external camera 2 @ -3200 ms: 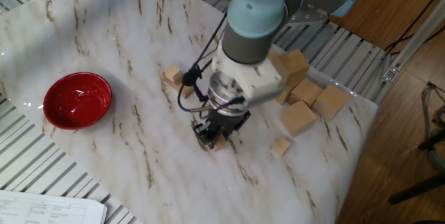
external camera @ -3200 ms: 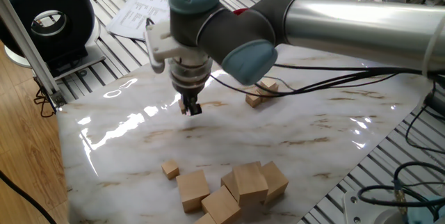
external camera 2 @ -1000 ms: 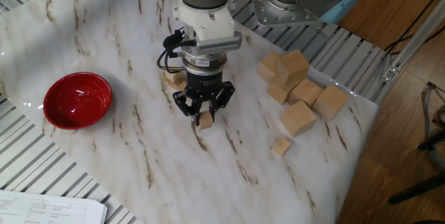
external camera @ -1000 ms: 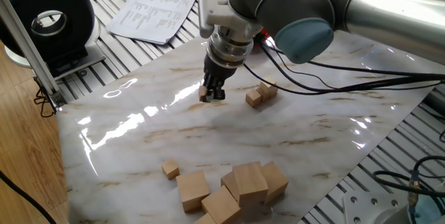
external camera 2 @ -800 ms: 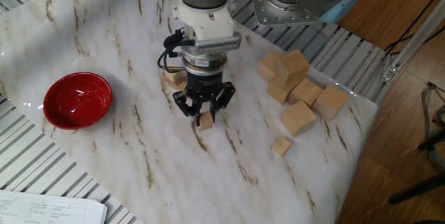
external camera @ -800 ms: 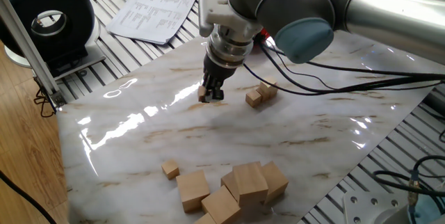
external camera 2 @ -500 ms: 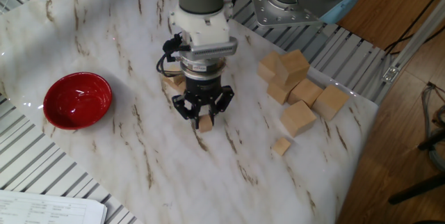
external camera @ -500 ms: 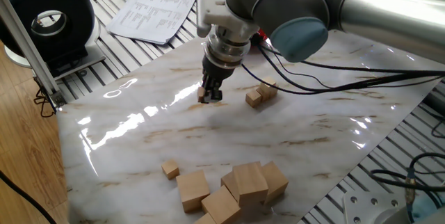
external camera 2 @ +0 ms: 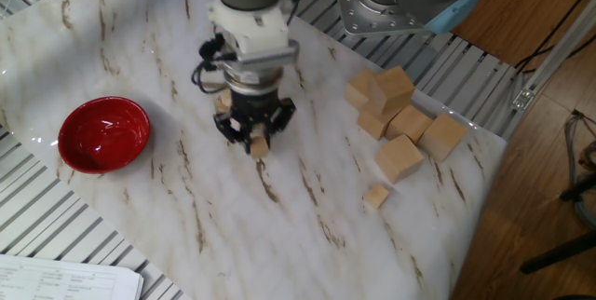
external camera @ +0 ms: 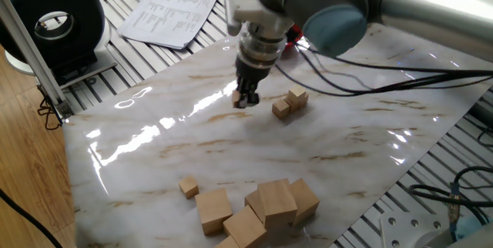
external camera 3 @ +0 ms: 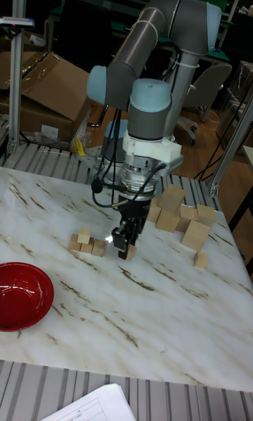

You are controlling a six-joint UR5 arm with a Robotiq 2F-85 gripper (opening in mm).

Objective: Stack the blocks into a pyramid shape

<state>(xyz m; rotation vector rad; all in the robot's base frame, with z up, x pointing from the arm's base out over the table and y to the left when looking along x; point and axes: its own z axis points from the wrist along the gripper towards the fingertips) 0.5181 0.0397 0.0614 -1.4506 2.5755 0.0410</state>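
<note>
Pincer (external camera 2: 252,142) | clamping small block (external camera 2: 258,147) | shifted nearer block stack (external camera 3: 84,242)

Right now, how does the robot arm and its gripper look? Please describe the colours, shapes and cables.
The arm is made of round silver-grey tubes, with darker grey joint housings and light blue caps. A white bracket sits above a ribbed metallic wrist ring. The gripper is small and black, with two short fingers. Black cables loop loosely beside the wrist. I can read no markings.
</note>
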